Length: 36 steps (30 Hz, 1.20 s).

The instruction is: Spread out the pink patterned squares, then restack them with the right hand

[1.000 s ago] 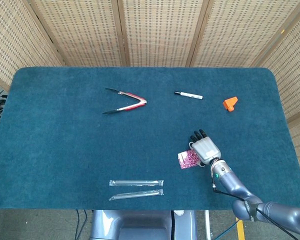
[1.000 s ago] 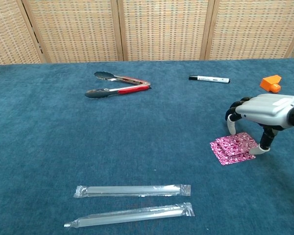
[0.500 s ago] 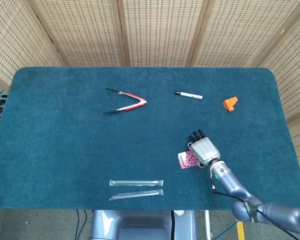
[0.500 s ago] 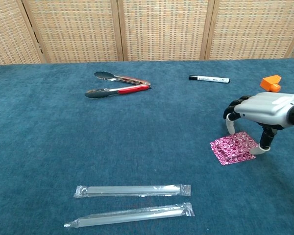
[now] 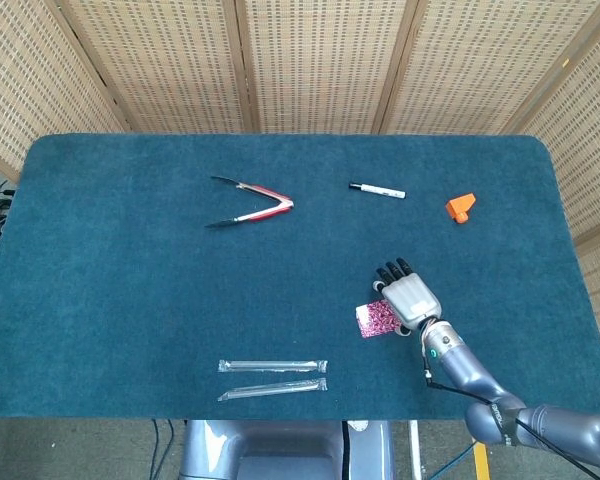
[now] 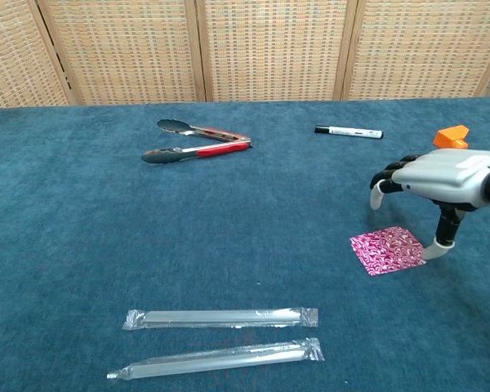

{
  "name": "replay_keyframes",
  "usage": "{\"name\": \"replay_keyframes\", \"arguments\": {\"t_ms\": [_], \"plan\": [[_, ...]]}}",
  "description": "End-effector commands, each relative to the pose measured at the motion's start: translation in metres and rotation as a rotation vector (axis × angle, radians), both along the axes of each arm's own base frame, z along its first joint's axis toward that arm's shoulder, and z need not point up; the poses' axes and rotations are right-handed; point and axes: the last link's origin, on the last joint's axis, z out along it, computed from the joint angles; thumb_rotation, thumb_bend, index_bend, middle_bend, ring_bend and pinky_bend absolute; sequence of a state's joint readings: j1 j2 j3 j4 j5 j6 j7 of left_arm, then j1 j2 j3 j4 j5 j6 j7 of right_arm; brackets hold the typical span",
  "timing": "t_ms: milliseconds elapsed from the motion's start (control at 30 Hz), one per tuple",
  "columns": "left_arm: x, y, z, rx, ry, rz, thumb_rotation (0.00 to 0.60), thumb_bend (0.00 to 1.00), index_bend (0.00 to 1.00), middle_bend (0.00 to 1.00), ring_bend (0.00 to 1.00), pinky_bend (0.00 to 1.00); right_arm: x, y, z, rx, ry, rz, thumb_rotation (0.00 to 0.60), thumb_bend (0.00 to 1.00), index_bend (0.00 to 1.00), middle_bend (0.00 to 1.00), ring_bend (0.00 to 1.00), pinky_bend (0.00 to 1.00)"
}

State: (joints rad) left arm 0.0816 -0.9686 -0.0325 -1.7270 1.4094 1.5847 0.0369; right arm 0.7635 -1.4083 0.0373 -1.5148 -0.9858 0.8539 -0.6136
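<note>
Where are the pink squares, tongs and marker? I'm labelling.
pink squares (image 6: pixel 387 250), chest view, middle of top square
tongs (image 6: pixel 220 149), chest view, red handle
marker (image 5: pixel 378 189), head view, white barrel

On the table (image 6: pixel 65 204), the tongs (image 6: pixel 198 140) lay far left, the marker (image 6: pixel 348 131) and block (image 6: pixel 451 137) to their right, the squares (image 6: pixel 388 250) nearer beneath the right hand (image 6: pixel 441 175), and two wrapped straws (image 6: pixel 220 317) at the near edge.

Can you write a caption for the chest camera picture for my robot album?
The robot's right hand hovers over pink patterned squares on a blue table.
</note>
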Motion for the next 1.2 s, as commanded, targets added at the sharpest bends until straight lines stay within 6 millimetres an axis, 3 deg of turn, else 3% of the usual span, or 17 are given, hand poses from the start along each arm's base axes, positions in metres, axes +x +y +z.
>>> {"name": "replay_keyframes", "arguments": {"t_ms": [33, 233, 500, 800, 1200], "plan": [[0.0, 0.001, -0.001, -0.005, -0.001, -0.002, 0.6, 0.12, 0.08, 0.0, 0.0, 0.0, 0.001, -0.003, 0.013, -0.038, -0.025, -0.003, 0.6, 0.19, 0.22, 0.1, 0.0, 0.0], [0.0, 0.004, -0.006, -0.018, -0.007, 0.0, 0.6, 0.12, 0.08, 0.0, 0.0, 0.0, -0.001, -0.001, 0.04, -0.14, -0.117, -0.016, 0.6, 0.36, 0.23, 0.12, 0.0, 0.0], [0.003, 0.01, -0.016, -0.054, -0.007, -0.022, 0.6, 0.12, 0.08, 0.0, 0.0, 0.0, -0.024, 0.014, 0.076, -0.294, -0.205, -0.03, 0.6, 0.36, 0.25, 0.13, 0.0, 0.0], [0.01, 0.015, -0.029, -0.082, -0.007, -0.068, 0.6, 0.12, 0.08, 0.0, 0.0, 0.0, -0.061, 0.053, 0.112, -0.434, -0.228, -0.094, 0.6, 0.36, 0.25, 0.13, 0.0, 0.0], [0.018, 0.019, -0.042, -0.112, -0.017, -0.144, 0.6, 0.12, 0.08, 0.0, 0.0, 0.0, -0.094, 0.109, 0.135, -0.562, -0.277, -0.138, 0.6, 0.34, 0.25, 0.14, 0.0, 0.0]]}}
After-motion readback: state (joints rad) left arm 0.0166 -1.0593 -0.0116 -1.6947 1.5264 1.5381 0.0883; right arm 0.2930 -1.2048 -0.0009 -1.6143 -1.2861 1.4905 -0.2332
